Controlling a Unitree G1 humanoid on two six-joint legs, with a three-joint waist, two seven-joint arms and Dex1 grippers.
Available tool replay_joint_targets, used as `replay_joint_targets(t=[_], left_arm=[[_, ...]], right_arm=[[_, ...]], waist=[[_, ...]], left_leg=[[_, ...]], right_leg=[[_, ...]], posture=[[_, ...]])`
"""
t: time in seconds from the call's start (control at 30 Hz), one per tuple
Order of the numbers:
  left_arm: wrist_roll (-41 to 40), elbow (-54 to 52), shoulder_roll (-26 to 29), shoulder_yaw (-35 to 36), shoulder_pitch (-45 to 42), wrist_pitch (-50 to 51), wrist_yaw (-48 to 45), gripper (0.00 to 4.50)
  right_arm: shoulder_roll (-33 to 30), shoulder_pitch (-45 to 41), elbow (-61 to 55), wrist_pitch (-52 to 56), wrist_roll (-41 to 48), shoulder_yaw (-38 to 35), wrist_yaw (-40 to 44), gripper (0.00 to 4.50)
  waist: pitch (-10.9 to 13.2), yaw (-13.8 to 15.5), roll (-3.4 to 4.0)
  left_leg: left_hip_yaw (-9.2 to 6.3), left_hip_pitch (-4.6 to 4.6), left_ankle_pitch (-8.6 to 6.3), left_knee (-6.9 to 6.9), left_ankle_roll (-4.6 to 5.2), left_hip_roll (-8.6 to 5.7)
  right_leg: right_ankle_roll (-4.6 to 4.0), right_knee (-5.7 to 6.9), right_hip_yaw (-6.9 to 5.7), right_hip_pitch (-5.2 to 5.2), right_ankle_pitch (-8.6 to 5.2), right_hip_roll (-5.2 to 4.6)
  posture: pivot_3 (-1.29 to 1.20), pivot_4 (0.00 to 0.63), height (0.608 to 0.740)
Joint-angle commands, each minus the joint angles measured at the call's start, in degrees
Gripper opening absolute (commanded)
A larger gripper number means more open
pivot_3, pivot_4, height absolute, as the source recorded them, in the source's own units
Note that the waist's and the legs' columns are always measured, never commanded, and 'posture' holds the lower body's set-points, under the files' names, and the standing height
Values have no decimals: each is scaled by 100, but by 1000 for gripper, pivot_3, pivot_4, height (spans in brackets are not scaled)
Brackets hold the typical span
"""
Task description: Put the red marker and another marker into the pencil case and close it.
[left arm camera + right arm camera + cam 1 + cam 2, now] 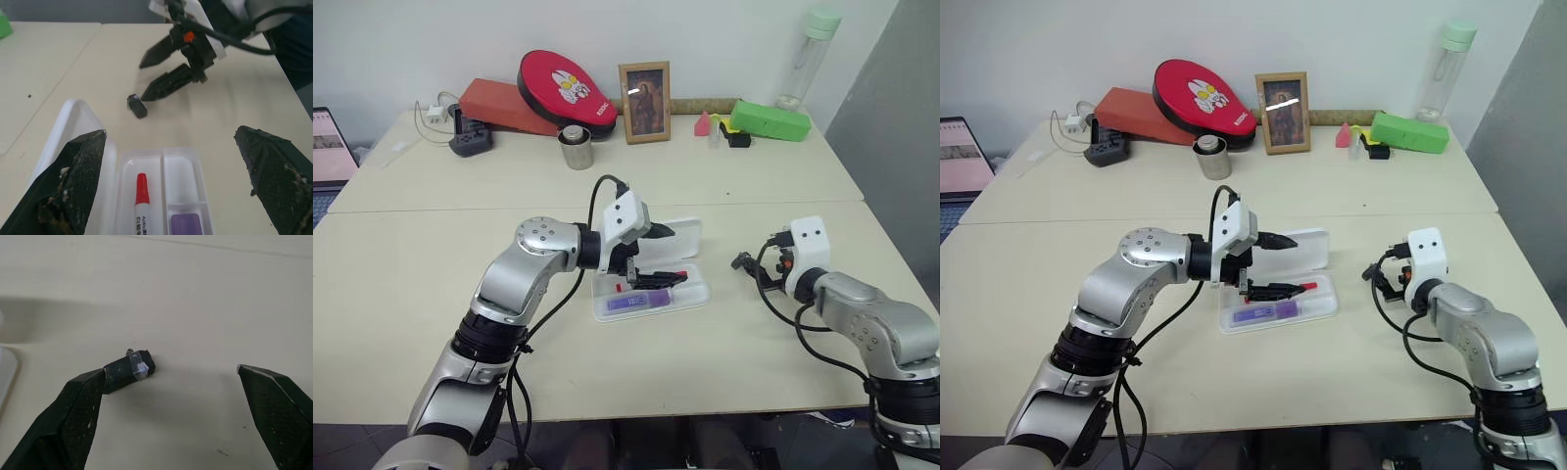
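The pencil case (697,296) lies open in the middle of the table, its lid (688,233) folded back. Inside it lie the red marker (141,196) and, in the compartment beside it, the purple marker (641,301). My left gripper (672,255) hovers just above the case, open and holding nothing. My right gripper (171,374) is open low over the table to the right of the case. A small dark cap-like piece (129,368) lies on the table between its fingers, close to one fingertip (93,382). The left wrist view shows that piece (137,105) just beyond the case.
Along the back edge stand a metal cup (575,148), a photo frame (645,102), a red pad (567,90) on an orange box (499,104), a green case (770,120) and a bottle (809,57). A laptop (328,147) is at the far left.
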Motion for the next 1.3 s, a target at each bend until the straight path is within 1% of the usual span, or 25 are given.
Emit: replay_joint_targets(t=[0.03, 0.13, 0.37, 0.43, 0.47, 0.53, 0.57, 0.6, 0.7, 0.8, 0.83, 0.87, 0.93, 0.97, 1.03, 1.07, 1.3], left_arm=[[-155, -281, 0, 121, 48, -144, 62, 4461], [-287, -422, -40, 165, 92, -185, 74, 4461], [-323, -448, -29, 173, 95, -187, 216, 4461], [-316, -460, -17, 157, 97, -188, 240, 4500], [-298, -460, -3, 150, 101, -204, 249, 4500], [-276, -457, 9, 135, 102, -225, 264, 4500], [-273, -455, 7, 132, 98, -227, 277, 4500], [-276, -454, 5, 126, 93, -227, 290, 4500], [-269, -447, 8, 111, 82, -240, 315, 4500], [-247, -435, 6, 101, 73, -256, 335, 4500], [-234, -427, 11, 99, 69, -265, 341, 4500], [-227, -415, 12, 104, 64, -275, 346, 4500], [-218, -396, 10, 109, 56, -290, 355, 4500], [-208, -383, 8, 107, 52, -305, 360, 4500], [-197, -364, 9, 97, 51, -331, 364, 4500], [-196, -358, 11, 92, 51, -341, 366, 4500], [-163, -328, 41, 49, 48, -389, 376, 4500]], right_arm=[[321, -196, -138, 205, -197, -95, -272, 4500], [693, -278, -152, 322, -293, -63, -417, 4500], [926, -209, 26, 310, -699, 114, -468, 4500], [956, -231, 60, 299, -796, 136, -451, 4137], [962, -249, 85, 292, -850, 143, -440, 4032], [984, -270, 116, 285, -935, 133, -401, 3456], [1002, -279, 129, 279, -964, 116, -384, 3346], [1019, -289, 146, 265, -991, 104, -370, 3004], [1068, -315, 188, 225, -1069, 90, -357, 2419], [1116, -325, 181, 228, -1146, 133, -298, 1602], [1120, -336, 156, 238, -1165, 148, -273, 1470], [1114, -349, 131, 244, -1184, 152, -247, 1187], [1080, -360, 89, 261, -1211, 149, -201, 794], [1044, -360, 73, 254, -1228, 151, -173, 495], [1010, -360, 58, 244, -1270, 146, -122, 223], [1006, -361, 54, 241, -1291, 139, -99, 156], [860, -321, -101, 299, -1348, 258, 191, 126]], waist=[[0, 8, 1], [0, 6, 1], [-2, 6, 3], [-2, 0, 3], [-2, -1, 3], [-2, -1, 3], [-2, -1, 3], [-2, -1, 3], [-2, -1, 3], [-2, -1, 4], [-2, -1, 3], [-2, -1, 4], [-2, -1, 4], [-2, 0, 3], [-2, 0, 3], [-2, 0, 3], [-2, -2, 3]], left_leg=[[0, 0, 0, 0, 0, 0], [1, -1, 0, -1, 0, -2], [1, 0, 0, 0, 1, -3], [2, 1, 0, -1, 1, -3], [2, 1, 0, -1, 1, -2], [2, 1, 0, -1, 1, -2], [2, 1, 0, -1, 1, -2], [2, 1, 0, -1, 1, -2], [2, 1, 0, -1, 1, -2], [2, 1, 0, -1, 1, -2], [2, 1, 0, -1, 1, -2], [2, 1, 0, -1, 1, -2], [2, 1, 0, -1, 1, -2], [2, 1, 0, -1, 1, -2], [2, 1, 0, -1, 1, -2], [2, 1, 0, -1, 1, -2], [2, 1, 0, -1, 1, -2]], right_leg=[[0, 0, 0, 0, 0, 0], [0, -2, 0, 0, 0, 0], [0, 0, 1, -1, 0, 0], [0, 0, 0, -1, 0, 1], [0, 1, 1, -1, 0, 2], [0, 1, 1, -1, 0, 2], [0, 0, 0, -1, 0, 2], [0, 1, 1, -1, 0, 2], [0, 0, 0, -1, 0, 2], [0, 0, 0, -1, 0, 2], [0, 0, 0, -1, 0, 2], [0, 0, 0, -1, 0, 2], [0, 0, 0, -1, 0, 2], [0, 0, 0, -1, 0, 2], [0, 0, 0, -1, 0, 2], [0, 0, 0, -1, 0, 2], [0, 0, 0, -1, 0, 2]], posture=[[0, 150, 740], [0, 150, 740], [0, 150, 740], [0, 150, 740], [0, 150, 740], [0, 150, 740], [0, 150, 740], [0, 150, 740], [0, 150, 740], [0, 150, 740], [0, 150, 740], [0, 150, 740], [0, 150, 740], [0, 150, 740], [0, 150, 740], [0, 150, 740], [0, 150, 740]])
